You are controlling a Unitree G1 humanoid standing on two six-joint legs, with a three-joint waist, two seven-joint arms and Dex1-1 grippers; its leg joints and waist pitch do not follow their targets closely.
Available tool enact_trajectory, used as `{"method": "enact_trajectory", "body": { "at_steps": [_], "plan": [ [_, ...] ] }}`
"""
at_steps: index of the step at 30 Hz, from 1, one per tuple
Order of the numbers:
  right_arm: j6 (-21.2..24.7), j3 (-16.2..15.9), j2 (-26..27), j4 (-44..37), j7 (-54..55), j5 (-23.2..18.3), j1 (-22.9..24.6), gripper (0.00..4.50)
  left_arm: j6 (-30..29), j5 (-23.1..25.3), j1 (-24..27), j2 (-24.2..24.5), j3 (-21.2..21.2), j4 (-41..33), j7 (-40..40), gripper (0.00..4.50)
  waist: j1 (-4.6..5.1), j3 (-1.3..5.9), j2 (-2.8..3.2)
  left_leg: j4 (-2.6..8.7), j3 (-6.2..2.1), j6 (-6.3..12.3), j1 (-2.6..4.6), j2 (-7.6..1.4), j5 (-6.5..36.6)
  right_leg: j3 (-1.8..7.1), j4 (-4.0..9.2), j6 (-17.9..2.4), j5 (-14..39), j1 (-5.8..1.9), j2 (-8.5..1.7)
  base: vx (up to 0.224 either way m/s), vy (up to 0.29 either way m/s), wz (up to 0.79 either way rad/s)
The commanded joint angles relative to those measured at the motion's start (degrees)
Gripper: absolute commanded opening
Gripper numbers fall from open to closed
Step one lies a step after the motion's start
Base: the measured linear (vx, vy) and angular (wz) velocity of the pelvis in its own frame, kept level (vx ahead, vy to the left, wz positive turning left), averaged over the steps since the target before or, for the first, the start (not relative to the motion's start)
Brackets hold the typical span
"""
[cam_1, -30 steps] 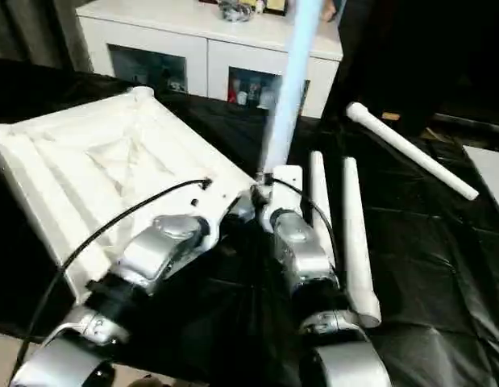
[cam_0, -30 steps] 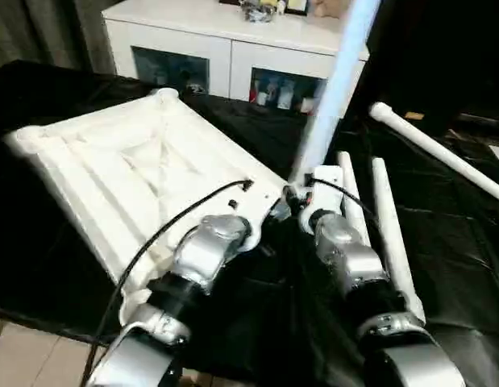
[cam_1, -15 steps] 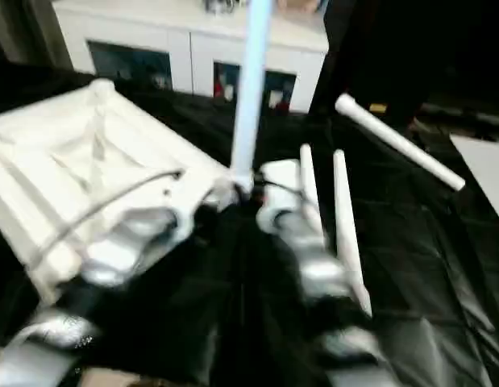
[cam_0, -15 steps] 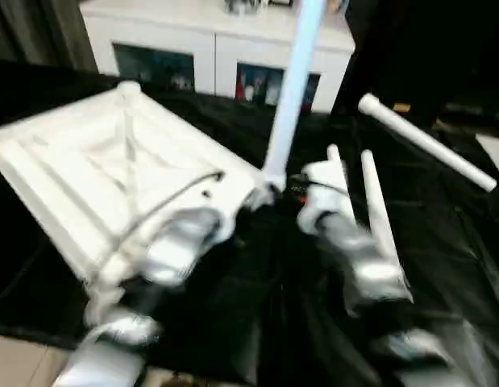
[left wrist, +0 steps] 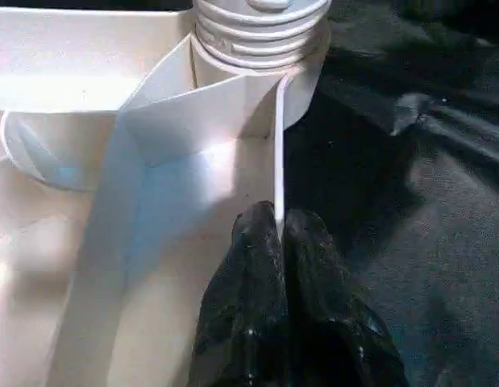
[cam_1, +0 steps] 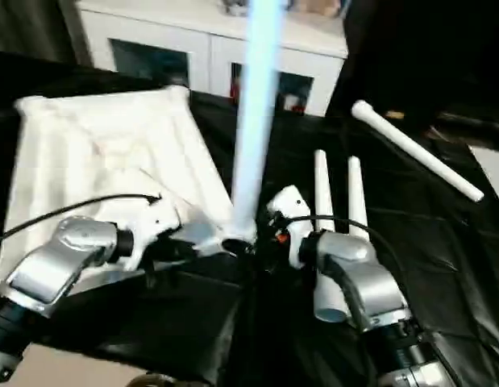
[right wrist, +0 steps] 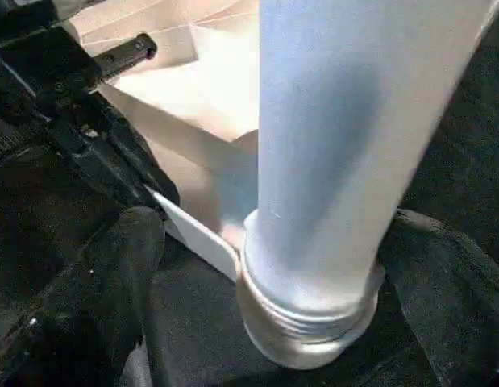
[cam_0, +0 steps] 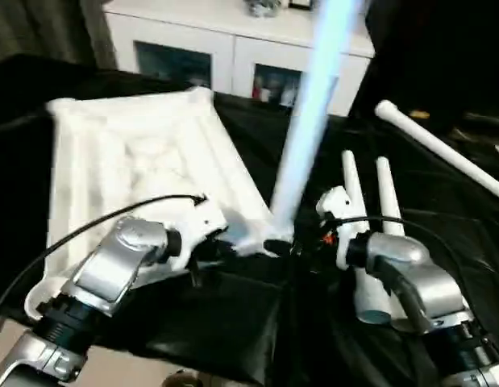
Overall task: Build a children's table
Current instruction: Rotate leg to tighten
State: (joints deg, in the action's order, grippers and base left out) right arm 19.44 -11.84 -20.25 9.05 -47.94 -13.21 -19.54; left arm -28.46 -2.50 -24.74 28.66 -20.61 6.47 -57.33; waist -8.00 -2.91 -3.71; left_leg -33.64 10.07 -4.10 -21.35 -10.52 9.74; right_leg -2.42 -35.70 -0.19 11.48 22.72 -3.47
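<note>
White leg [cam_0: 309, 121] stands in the tabletop [cam_0: 136, 161] corner; your left gripper [left wrist: 279, 234] is pinched on the rim there, right gripper [right wrist: 257, 266] spread wide around the leg.

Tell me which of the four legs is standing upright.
The leg set in the tabletop's near corner, between both hands; two legs lie side by side, and one lies apart.

one leg [cam_0: 309, 137] stands upright in the tabletop [cam_0: 144, 169] corner.

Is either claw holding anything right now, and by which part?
The left claw is shut on the tabletop, pinching its thin rim beside the upright leg. The right claw stands open around that leg's base.
</note>
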Motion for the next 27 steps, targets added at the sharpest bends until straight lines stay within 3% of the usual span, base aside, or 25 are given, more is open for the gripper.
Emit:
{"method": "enact_trajectory", "body": {
  "at_steps": [1,3,4,8,9,18,19,27],
  "plan": [
    [-1.0,-0.8,-0.3,1.5,0.7,1.7,-1.2,4.46,0.6,-0.1,-0.6,-0.9,-1.4,-1.6,-1.0,0.0,0.41,2.95,0.48,4.72,-0.95,-1.22,1.16,-2.81,15.8,2.63,4.74,-9.3,15.2,-1.85,-4.74,0.0,0.0,0.0],
    [-1.6,-1.7,-0.9,2.2,0.6,2.7,-1.6,4.46,0.5,-0.2,-0.4,-0.7,-1.4,-2.0,-0.9,0.0,0.23,2.96,0.47,4.55,-0.86,-1.14,1.31,-2.82,15.7,2.73,4.82,-9.1,15.1,-1.71,-4.76,0.0,0.0,0.0],
    [-1.7,-1.8,-0.8,2.6,0.8,2.9,-1.8,4.46,0.6,-0.2,-0.4,-0.7,-1.4,-1.9,-0.9,0.0,0.2,3.03,0.14,4.55,-0.84,-0.91,1.12,-2.78,14.7,2.69,4.67,-9.0,13.9,-1.92,-4.66,0.0,0.0,0.0],
    [-2.7,-1.3,0.1,4.7,2.4,4.1,-2.6,4.46,0.6,-0.1,-0.6,-0.7,-1.5,-1.8,-1.0,0.0,0.18,3.18,0.27,4.39,-0.8,-0.55,1.02,-2.71,12.6,2.59,4.31,-9.6,11.0,-2.0,-4.59,0.0,0.0,0.0],
    [-2.9,-1.0,0.6,5.2,2.7,3.9,-2.8,4.19,0.7,-0.1,-0.6,-0.7,-1.5,-1.7,-1.0,0.0,0.19,3.16,0.39,4.39,-0.81,-0.54,1.02,-2.69,12.7,2.57,4.29,-9.8,10.9,-2.01,-4.56,0.0,0.0,0.0],
    [-4.6,0.1,3.2,7.5,3.8,3.1,-3.8,3.58,0.9,0.1,-0.7,-0.8,-1.6,-1.5,-0.8,0.0,0.21,3.23,0.36,4.4,-0.81,-0.61,1.05,-2.71,12.7,2.57,4.15,-9.8,10.1,-2.13,-4.54,0.0,0.0,0.0],
    [-4.8,0.0,3.2,7.5,3.6,3.1,-3.8,3.32,0.9,0.1,-0.7,-0.8,-1.7,-1.5,-0.9,0.0,0.21,3.19,0.38,4.4,-0.78,-0.56,1.1,-2.71,12.9,2.59,4.2,-9.9,10.2,-2.06,-4.53,0.0,0.0,0.0],
    [-5.7,-0.6,2.9,8.6,2.6,4.1,-3.5,2.82,0.9,0.2,-0.3,-0.6,-1.8,-1.6,-1.0,0.0,0.24,3.2,0.25,4.37,-0.75,-0.54,1.09,-2.69,12.7,2.57,4.17,-9.8,10.2,-2.09,-4.49,0.0,0.0,0.0]
  ]
}}
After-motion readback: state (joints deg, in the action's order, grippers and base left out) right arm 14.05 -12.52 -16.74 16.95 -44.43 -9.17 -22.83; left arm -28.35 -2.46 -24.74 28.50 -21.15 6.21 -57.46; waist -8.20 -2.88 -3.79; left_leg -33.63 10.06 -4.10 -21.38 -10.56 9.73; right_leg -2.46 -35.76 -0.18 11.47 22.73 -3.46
